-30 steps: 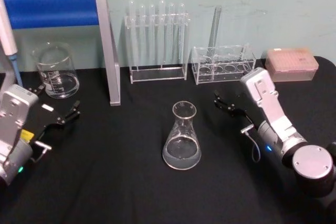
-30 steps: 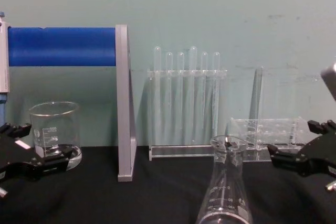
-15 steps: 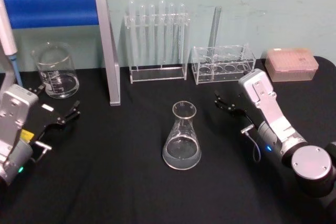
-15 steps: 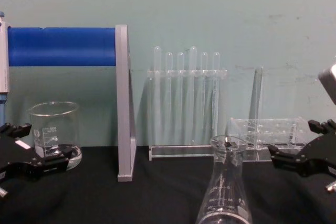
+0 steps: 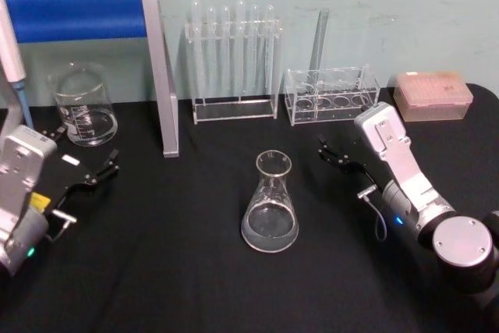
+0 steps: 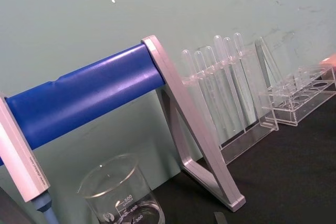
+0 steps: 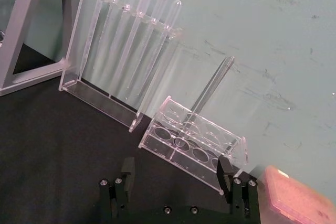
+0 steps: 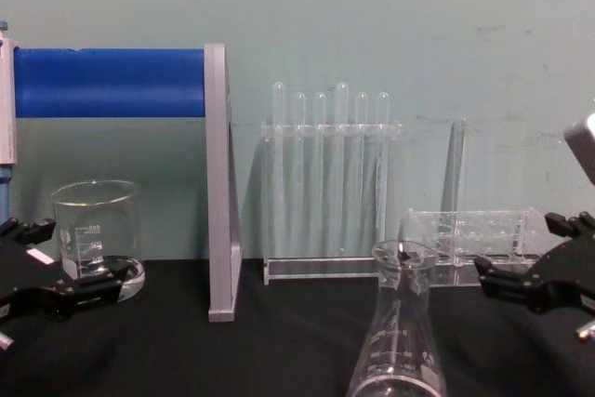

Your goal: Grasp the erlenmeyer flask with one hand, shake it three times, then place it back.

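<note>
right gripper (image 5: 337,155): jaws apart, right of the flask, not touching
left gripper (image 5: 82,163): jaws apart (parked near the beaker (image 5: 82,104))
erlenmeyer flask (image 5: 270,203): upright on the table (image 5: 187,271), neck pointing up

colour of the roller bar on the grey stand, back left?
Blue roller bar, on a grey stand; clearest in the chest view.

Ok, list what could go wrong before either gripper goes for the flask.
1. The erlenmeyer flask is smooth, sloped glass; a grip on the cone rather than the narrow neck might slide upward and tip it.
2. The right gripper, open and nearest, sits just in front of the low clear rack with one tall tube; a wide swing or shake could strike it.
3. The left gripper, open, rests beside the beaker; moving it risks a knock.
</note>
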Tool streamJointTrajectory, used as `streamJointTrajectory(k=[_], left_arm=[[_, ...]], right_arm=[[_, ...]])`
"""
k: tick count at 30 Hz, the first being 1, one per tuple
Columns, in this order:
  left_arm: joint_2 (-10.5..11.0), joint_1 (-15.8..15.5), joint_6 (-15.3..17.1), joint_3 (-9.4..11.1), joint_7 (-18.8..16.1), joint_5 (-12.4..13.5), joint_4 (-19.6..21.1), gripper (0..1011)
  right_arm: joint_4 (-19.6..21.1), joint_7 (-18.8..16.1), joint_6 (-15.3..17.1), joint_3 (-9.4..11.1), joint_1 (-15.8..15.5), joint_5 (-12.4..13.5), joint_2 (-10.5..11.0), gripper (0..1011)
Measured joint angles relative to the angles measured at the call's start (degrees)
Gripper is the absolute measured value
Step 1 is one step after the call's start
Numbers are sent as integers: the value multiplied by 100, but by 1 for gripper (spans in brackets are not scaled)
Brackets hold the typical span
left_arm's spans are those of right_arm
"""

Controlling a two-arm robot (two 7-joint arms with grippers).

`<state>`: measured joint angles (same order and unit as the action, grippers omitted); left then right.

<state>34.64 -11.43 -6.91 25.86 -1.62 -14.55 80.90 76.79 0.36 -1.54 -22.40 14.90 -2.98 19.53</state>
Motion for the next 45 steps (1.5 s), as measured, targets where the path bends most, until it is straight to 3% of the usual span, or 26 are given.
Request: streamJointTrajectory(k=[45], left_arm=[[0,0,0,0,0,0,0,1001]], right_arm=[[5,-3,7,1,0,10,0,1000]])
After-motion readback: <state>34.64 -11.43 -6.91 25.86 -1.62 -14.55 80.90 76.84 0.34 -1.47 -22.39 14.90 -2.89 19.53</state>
